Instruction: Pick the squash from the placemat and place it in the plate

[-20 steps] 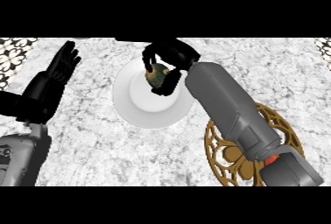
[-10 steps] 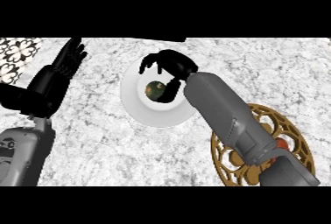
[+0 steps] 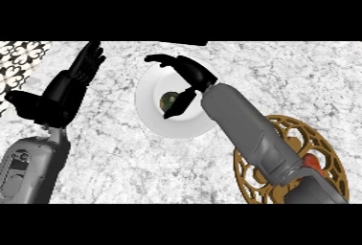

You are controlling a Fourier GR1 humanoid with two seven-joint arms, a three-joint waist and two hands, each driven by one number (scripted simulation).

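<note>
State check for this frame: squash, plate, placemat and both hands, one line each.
squash: lying in the plate, not gripped.
plate: on the counter, holding the squash.
placemat: partly under the right forearm.
right hand: open above the plate.
left hand: open, resting, fingers up, view's left.

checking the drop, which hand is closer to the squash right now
Right. The right hand is over the plate, its fingers spread open around the squash lying on it. The left hand rests open, off to the plate's left, well away from the squash.
</note>
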